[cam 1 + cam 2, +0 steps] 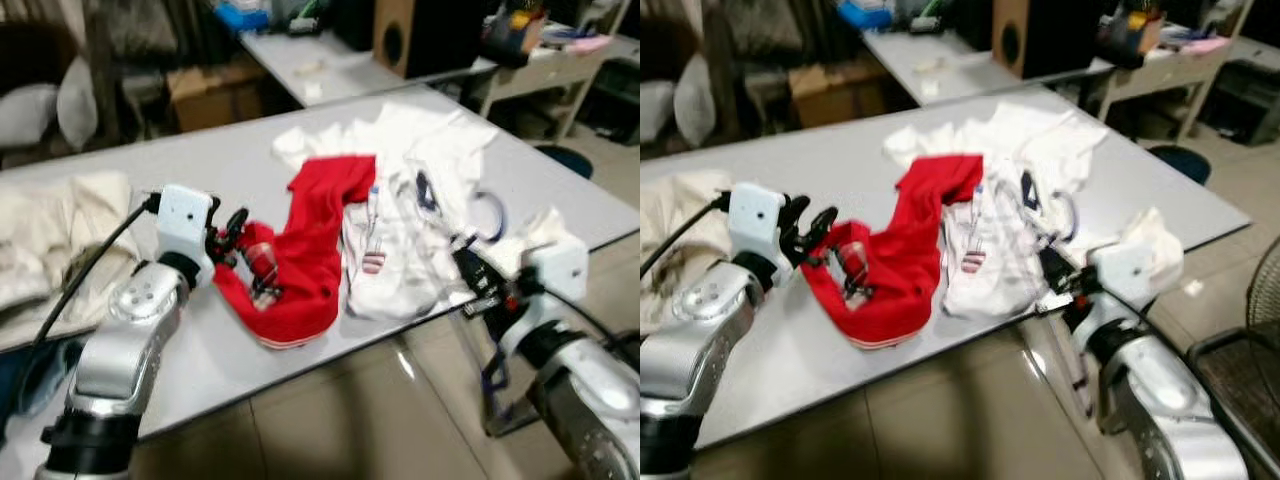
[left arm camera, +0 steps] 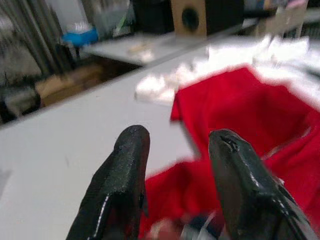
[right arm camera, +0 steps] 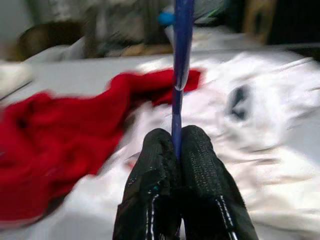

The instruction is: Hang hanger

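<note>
- Tabletop: smooth grey slab, big enough to spread laundry flat; a cream cloth lies crumpled at its left edge.
- White shirt: thin, wrinkled, with small dark prints, sprawled toward the right near edge.
- Red garment: soft knit with a striped hem, bunched at the near edge, overlapping the shirt.
- Left hand: black textured fingers spread apart, empty, poised at the garment's near-left fold, probably to pick it up.
- Right hand: fingers pressed together, pinching the hanger, just off the right near edge.
- Hanger: thin, blue, glossy, rising over the shirt; its hook loops above the white cloth, not yet hung.
</note>
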Available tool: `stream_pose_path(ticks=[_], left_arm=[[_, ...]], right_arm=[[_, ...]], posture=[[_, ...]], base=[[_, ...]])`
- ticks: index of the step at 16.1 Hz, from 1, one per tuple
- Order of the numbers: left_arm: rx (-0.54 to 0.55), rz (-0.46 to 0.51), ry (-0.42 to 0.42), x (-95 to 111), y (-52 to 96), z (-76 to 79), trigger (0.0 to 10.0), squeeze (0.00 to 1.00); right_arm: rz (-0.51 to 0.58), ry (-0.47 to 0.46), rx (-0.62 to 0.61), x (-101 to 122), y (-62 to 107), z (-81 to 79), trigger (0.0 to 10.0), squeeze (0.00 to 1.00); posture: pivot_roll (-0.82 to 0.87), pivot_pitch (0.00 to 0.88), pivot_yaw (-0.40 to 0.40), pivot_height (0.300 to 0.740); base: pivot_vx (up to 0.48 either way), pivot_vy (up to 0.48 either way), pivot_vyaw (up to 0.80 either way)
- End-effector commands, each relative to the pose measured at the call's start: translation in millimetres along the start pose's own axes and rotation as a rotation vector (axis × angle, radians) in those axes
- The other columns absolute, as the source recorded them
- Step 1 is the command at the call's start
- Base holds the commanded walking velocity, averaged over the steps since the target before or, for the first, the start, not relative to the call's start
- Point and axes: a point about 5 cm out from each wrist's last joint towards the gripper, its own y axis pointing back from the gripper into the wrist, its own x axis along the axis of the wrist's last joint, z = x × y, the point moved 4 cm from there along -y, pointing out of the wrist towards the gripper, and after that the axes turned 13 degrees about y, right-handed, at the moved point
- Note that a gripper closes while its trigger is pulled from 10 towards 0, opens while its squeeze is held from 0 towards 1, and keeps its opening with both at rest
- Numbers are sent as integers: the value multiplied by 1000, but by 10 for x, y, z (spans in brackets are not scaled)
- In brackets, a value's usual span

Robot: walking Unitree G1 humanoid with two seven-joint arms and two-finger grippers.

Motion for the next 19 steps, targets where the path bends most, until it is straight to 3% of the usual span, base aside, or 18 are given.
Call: stream_pose_path(ticks=[1, 4, 6, 7, 8, 9, 10, 13, 14, 16, 18, 19], left_arm=[[-77, -26, 7, 12, -48, 12, 10000, 1000], [-275, -101, -10, -96, -145, 117, 10000, 1000], [-311, -124, -39, -126, -201, 122, 10000, 1000], [-308, -147, -75, -135, -283, 66, 10000, 576], [-333, -171, -93, -166, -315, 41, 10000, 0], [-355, -203, -120, -236, -315, 21, 10000, 0], [-308, -204, -141, -255, -343, -74, 10000, 0], [-204, -179, -104, -224, -346, -277, 10000, 0], [-198, -173, 5, -234, -285, -370, 10000, 0], [-264, -173, 124, -256, -187, -382, 10000, 0], [-292, -169, 180, -244, -124, -433, 10000, 0], [-252, -164, 213, -245, -123, -536, 10000, 0]], right_arm=[[33, 20, 67, 113, 45, -47, 10000, 0], [15, 80, 193, 131, 124, -106, 10000, 0], [7, 94, 215, 122, 152, -109, 10000, 0], [-5, 122, 238, 134, 197, -116, 10000, 0], [-14, 149, 270, 155, 236, -146, 10000, 0], [-15, 158, 295, 177, 273, -175, 10000, 0], [-11, 156, 313, 203, 287, -187, 10000, 0], [-20, 154, 353, 176, 305, -262, 10000, 0], [-27, 147, 395, 155, 321, -301, 10000, 0], [-45, 139, 439, 132, 358, -313, 10000, 0], [-51, 137, 488, 131, 369, -339, 10000, 0], [-58, 144, 507, 119, 367, -345, 10000, 0]], posture=[[-19, 0, 46, 740], [-30, 0, 57, 740], [-44, 0, 76, 740], [-85, 0, 111, 740], [-99, 0, 113, 740], [-104, 0, 108, 740], [-106, 0, 110, 740], [-107, 0, 115, 740], [-111, 0, 128, 740], [-93, 0, 112, 740], [-95, 0, 113, 740], [-95, 0, 112, 740]], base=[[0, 0, 0], [0, 0, 0], [0, 0, 0], [0, 0, 0], [0, 0, 0], [0, 0, 0], [0, 0, 0], [0, 0, 0], [0, 0, 0], [0, 0, 0], [0, 0, 0], [0, 0, 0]])
